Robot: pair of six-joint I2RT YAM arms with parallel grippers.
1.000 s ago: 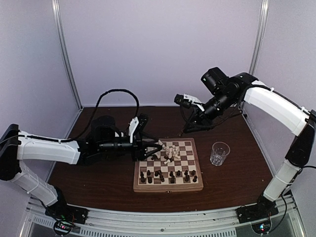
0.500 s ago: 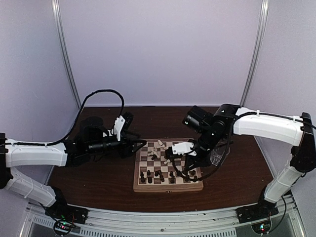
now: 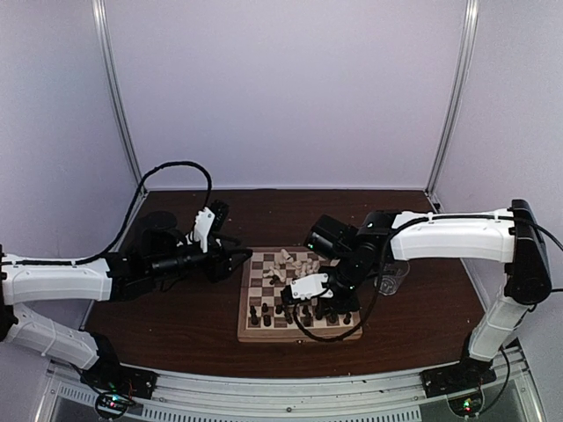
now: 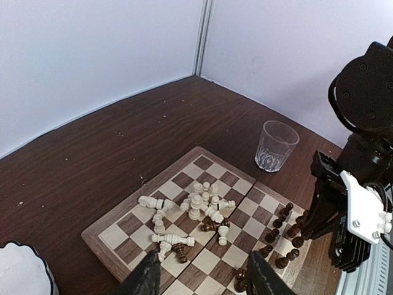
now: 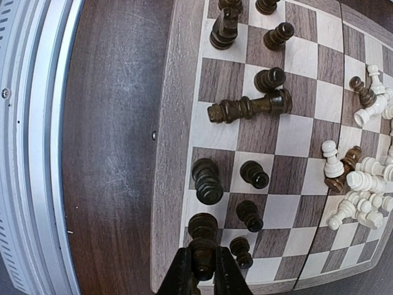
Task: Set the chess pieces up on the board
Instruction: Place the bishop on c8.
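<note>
The right gripper [image 5: 202,271] showed only its two finger ends at the bottom edge of its wrist view, clenched on a dark chess piece [image 5: 202,253] whose foot was hidden between them; whether that piece touched the board [image 5: 171,123] could not be told. From above, its own arm masked the grip. The left gripper [image 4: 203,279], cut off in the same way, stood released with nothing between its blurred fingers, and a white piece of the arm's own casing was cropped at the corner to its left. A second before, the right arm had hung over the far side of the counter [image 4: 92,160]; it had since swung down onto the board's near rows, while the left arm had drawn back off the board's left edge. Ahead of the left gripper lay a heap of toppled cream chess pieces [image 4: 196,206], turned wood on glossy dark and pale checks, and beyond them stood a clear glass [image 4: 275,145]
</note>
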